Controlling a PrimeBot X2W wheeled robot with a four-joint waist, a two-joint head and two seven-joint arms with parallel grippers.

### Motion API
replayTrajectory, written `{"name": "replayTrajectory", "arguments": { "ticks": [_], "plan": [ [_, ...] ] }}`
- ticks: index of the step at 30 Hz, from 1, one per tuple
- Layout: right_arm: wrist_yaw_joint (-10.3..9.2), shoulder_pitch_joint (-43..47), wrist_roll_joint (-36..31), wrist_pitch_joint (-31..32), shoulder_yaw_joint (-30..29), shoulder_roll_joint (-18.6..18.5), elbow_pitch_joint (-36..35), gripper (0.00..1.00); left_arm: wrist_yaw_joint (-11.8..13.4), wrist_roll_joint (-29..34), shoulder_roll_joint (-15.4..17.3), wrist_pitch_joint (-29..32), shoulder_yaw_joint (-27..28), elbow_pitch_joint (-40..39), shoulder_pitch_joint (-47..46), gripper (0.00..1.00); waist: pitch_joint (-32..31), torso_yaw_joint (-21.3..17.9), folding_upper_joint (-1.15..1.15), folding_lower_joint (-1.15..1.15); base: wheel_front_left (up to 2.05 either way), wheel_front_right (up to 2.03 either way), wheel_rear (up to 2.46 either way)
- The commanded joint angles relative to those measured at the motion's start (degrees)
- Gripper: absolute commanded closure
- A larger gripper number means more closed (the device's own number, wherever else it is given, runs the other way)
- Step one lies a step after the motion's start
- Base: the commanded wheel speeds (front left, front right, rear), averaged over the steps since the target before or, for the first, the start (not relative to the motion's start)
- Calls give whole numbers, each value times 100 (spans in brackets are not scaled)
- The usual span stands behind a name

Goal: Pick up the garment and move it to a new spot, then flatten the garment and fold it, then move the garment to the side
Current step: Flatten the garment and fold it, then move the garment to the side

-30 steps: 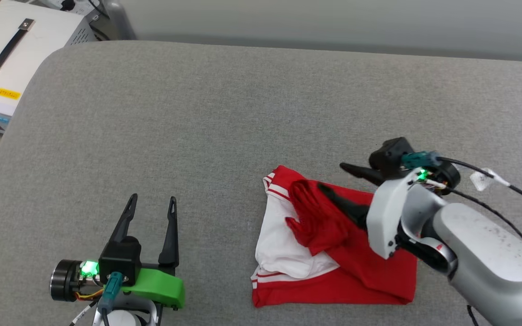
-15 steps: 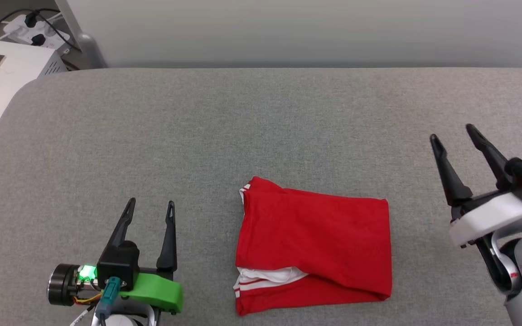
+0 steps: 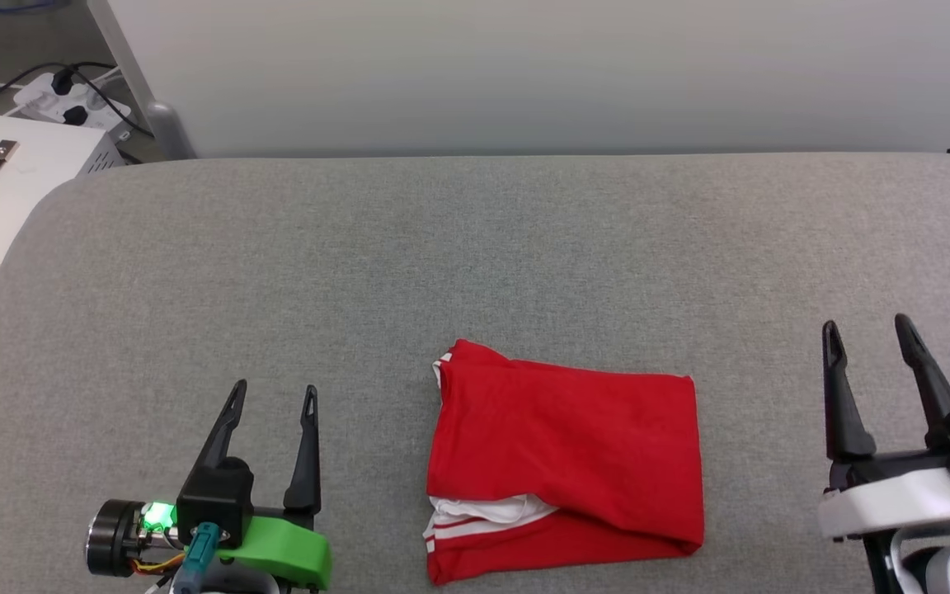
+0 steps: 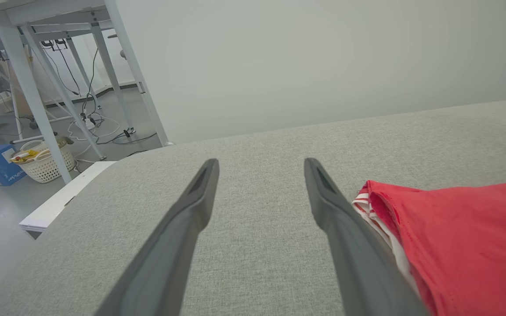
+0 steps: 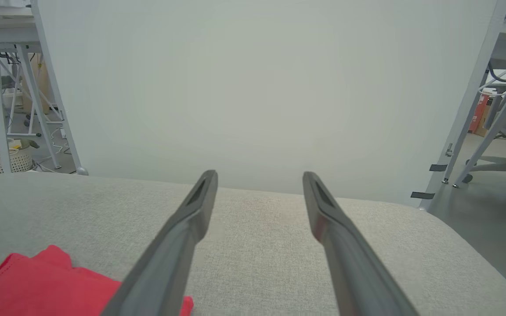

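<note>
right end effector (image 3: 867, 334) withdrawn, garment (image 3: 566, 462) now folded

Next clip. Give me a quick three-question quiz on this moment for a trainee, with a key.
1. True or false: the left claw grips the garment.
2. The garment lies: A) spread out flat; B) folded into a compact rectangle; C) hanging off the edge.
3. Fill in: the right claw stands ____, apart from the garment.
Key: 1 false; 2 B; 3 open.
</note>
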Motion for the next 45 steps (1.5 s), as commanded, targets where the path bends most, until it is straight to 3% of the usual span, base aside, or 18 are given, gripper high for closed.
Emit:
{"name": "replayTrajectory", "arguments": {
  "ticks": [1,8,22,41,45],
  "plan": [
    [-5,189,60,-32,11,66,-106,0,20,1,26,-33,5,-32,110,0,-81,28,0,0,0,0,0],
    [-5,679,273,-33,130,254,-387,0,33,-31,-11,-33,4,-69,268,0,-225,110,0,0,0,0,0],
    [-5,991,471,-33,363,324,-166,0,-55,-223,-103,-33,164,-86,418,0,-339,178,0,0,0,0,0],
    [-5,745,491,-33,307,328,-169,0,-295,-263,-263,-33,367,-54,386,0,-248,199,0,0,0,0,0],
    [-5,378,482,-34,131,133,-290,0,-326,-237,-275,-33,399,-55,314,0,-160,221,0,0,0,0,0]
  ]
}}
